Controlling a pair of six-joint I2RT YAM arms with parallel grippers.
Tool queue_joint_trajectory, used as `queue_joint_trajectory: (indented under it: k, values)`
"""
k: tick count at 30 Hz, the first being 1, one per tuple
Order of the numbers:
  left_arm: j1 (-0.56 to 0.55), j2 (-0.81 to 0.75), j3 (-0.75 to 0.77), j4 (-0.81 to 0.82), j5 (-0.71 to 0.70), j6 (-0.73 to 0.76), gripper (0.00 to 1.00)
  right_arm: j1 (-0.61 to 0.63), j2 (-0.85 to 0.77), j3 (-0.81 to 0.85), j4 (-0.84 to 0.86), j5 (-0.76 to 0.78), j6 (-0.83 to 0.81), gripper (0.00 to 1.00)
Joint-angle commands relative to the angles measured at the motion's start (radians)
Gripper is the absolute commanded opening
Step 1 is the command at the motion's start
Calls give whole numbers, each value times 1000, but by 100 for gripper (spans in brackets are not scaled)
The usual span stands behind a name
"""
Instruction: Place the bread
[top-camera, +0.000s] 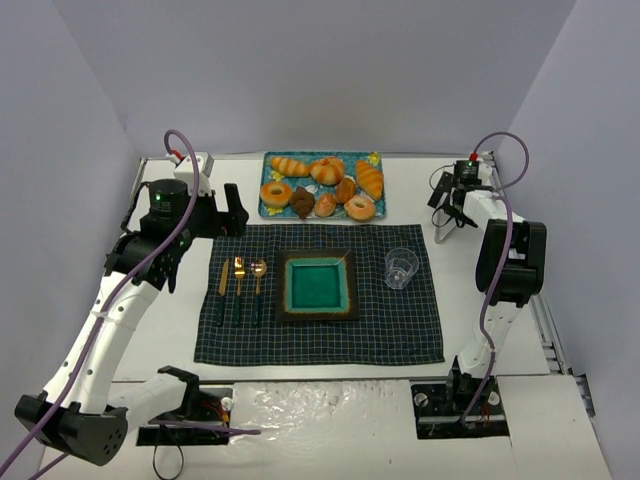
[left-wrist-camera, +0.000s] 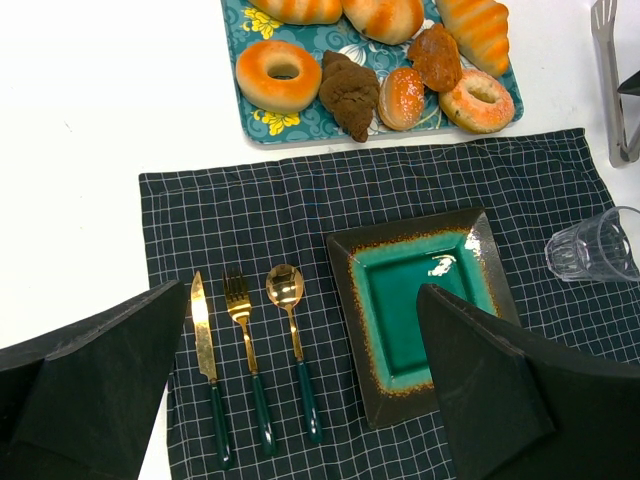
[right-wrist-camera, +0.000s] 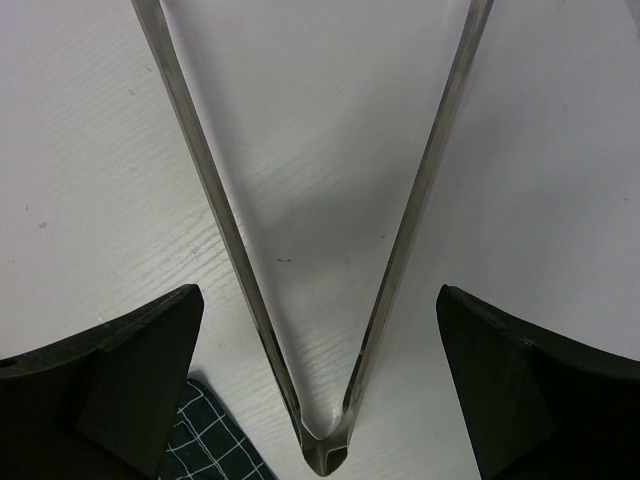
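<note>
Ridged golden-orange bread (top-camera: 370, 179), lying at tray's (left-wrist-camera: 238, 45) right end

Table (left-wrist-camera: 80, 120) white. Placemat (top-camera: 320, 340) dark navy, thin white grid. Square plate (left-wrist-camera: 343, 300): teal glaze in the well, dark brown rim, rusty speckled edge. Tray (left-wrist-camera: 240, 40) teal-blue, yellow and white floral print. Bread (left-wrist-camera: 478, 30) golden-orange, paler crosswise stripes. Plain doughnut (left-wrist-camera: 278, 73) orange-tan; sugared doughnut (left-wrist-camera: 478, 100) pinkish-orange, white flecks. Dark pastry (left-wrist-camera: 350, 92) chocolate brown. Knife (left-wrist-camera: 210, 370), fork (left-wrist-camera: 250, 365), spoon (left-wrist-camera: 297, 355): gold heads, dark green handles. Glass (left-wrist-camera: 595, 248) clear. Tongs (right-wrist-camera: 405, 240) silver. Left tool (left-wrist-camera: 300, 290) and right tool (right-wrist-camera: 320, 290): black fingers.
</note>
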Motion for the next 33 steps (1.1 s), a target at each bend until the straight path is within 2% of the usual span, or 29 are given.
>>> queue_joint_trajectory:
  k: [1,28,33]
  values:
    - [-6,-17,16,63,-6,14,97,-10,0,32,46,2,-4,100]
    - [-6,-14,16,60,-4,14,97,-10,69,35,81,5,14,100]
    - [-6,-16,15,61,-5,14,97,-10,75,27,95,-1,19,97]
